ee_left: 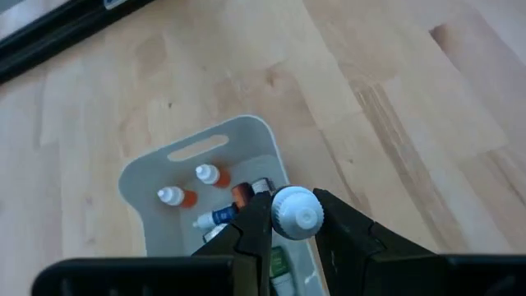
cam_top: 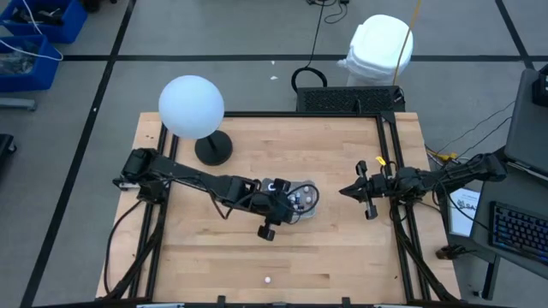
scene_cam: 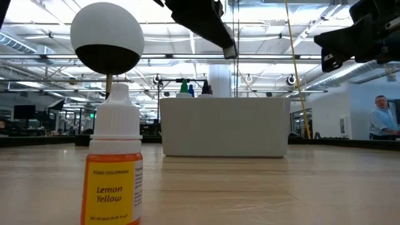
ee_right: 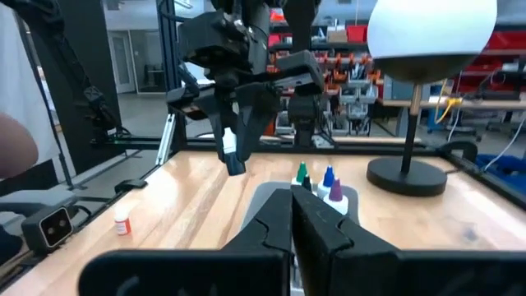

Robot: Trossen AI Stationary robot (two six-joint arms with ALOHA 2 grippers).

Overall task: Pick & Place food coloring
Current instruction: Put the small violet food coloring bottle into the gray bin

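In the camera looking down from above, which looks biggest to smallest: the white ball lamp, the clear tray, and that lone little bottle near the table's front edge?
1. White globe lamp, nearer the camera, so partly inflated.
2. Clear tray, partly hidden by the left gripper.
3. Lone bottle, a mere dot.

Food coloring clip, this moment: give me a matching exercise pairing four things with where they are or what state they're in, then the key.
Things:
1. left gripper
2. right gripper
3. Lemon Yellow bottle
4. white tray

Places or states:
A. stands alone near the table's front edge
B. holds several small bottles
C. shut and empty, waiting at the table's right side
D. shut on a white-capped bottle above the tray

Pairs: 1-D, 2-C, 3-A, 4-B
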